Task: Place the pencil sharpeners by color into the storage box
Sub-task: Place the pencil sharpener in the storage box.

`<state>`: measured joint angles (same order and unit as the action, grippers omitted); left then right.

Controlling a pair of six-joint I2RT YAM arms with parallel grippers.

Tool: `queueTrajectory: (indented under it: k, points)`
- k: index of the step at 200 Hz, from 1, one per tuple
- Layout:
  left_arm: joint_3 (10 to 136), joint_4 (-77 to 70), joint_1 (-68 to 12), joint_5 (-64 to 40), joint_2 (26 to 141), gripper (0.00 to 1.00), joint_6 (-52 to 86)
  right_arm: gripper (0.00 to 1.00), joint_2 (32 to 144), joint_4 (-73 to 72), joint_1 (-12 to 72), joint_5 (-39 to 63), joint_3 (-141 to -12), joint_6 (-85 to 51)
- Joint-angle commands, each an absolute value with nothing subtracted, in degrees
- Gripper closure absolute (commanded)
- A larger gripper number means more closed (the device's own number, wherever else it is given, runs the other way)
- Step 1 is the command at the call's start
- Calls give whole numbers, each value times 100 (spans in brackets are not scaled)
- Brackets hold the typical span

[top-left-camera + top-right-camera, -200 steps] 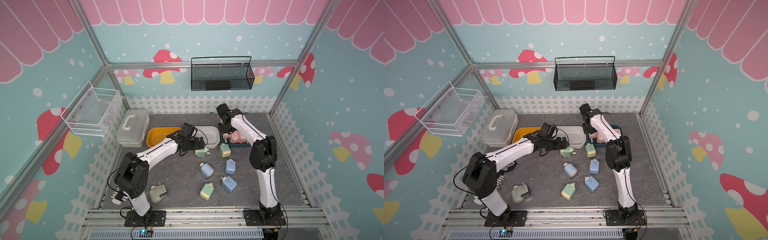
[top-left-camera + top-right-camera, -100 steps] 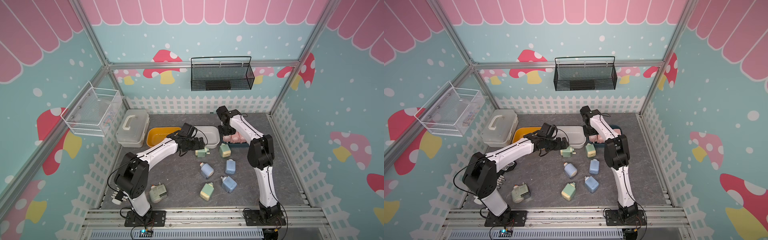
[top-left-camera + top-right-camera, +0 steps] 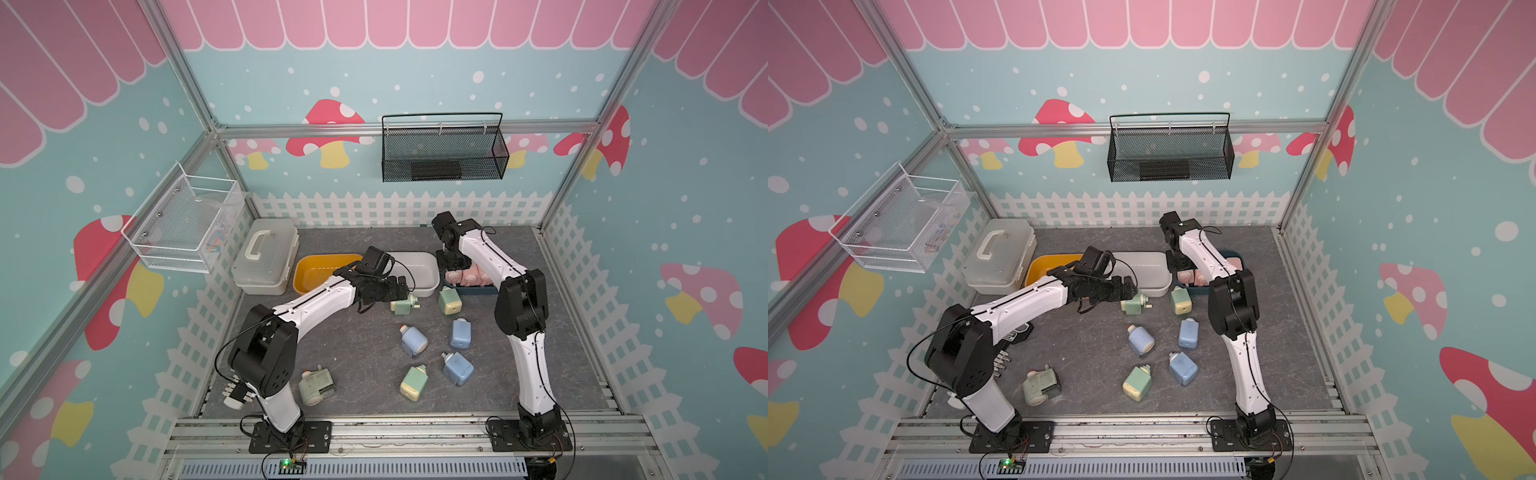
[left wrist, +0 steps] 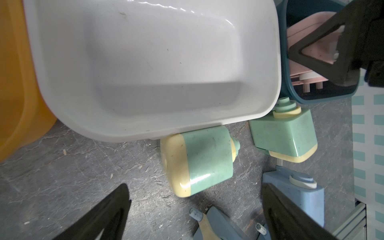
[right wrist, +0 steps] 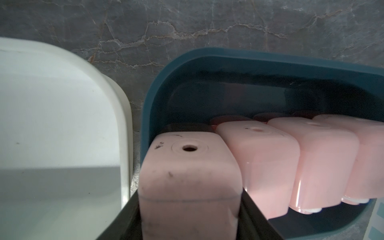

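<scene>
right holds pink; left empty

right gripper [image 5: 190,209] grips a pink sharpener [image 5: 188,172] at the teal bin [image 5: 270,60], 3 o'clock of the white bin [image 3: 419,270]. left gripper [image 4: 193,197] gapes wide, empty, over a green sharpener [image 4: 199,160] at that bin's 6 o'clock.

Grey marble-patterned tabletop mat [image 3: 353,345].
Row at rear: translucent white lidded plastic case [image 3: 266,262], yellow plastic tub [image 3: 305,266], white plastic tub [image 3: 419,270], teal plastic tub [image 3: 473,290]. Scattered before them: three green-and-cream plastic sharpeners [image 3: 414,382], three blue plastic sharpeners [image 3: 461,334].
</scene>
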<state>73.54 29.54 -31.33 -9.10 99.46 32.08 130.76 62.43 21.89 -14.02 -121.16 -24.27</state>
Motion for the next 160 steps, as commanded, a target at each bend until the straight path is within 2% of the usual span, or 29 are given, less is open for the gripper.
queueTrajectory:
  k: [1,32,51,123,160]
  points:
    - [7304,3050,-3160,-820,10006,1,3070,50,13027,6408,2195,-1500,-12269,-2513]
    - [7321,3080,-3157,-809,9997,1,3085,46,12957,6438,2197,-1537,-12257,-2466]
    - [7313,3085,-3164,-790,9996,1,3093,40,12931,6442,2197,-1525,-12227,-2443]
    - [7330,3092,-3159,-776,10029,1,3129,37,12856,6442,2197,-1591,-12155,-2377]
    - [7295,3096,-3123,-594,9987,1,3137,36,12643,6384,2197,-1263,-12038,-2304]
